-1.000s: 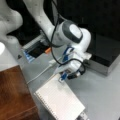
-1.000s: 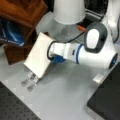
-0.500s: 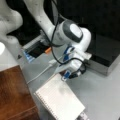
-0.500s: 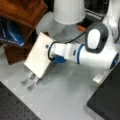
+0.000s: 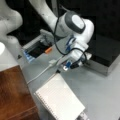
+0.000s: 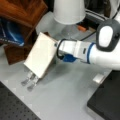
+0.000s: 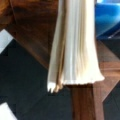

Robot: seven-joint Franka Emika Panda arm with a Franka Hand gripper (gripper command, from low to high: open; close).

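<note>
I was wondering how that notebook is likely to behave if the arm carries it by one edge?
The notebook, free of the end effector, probably flexes: the wrist view shows its pages fanning apart. It looks light. Loose pages may splay further.

cream notebook (image 6: 41,55), seemingly dark-brown wooden shelf (image 5: 15,92)
</note>
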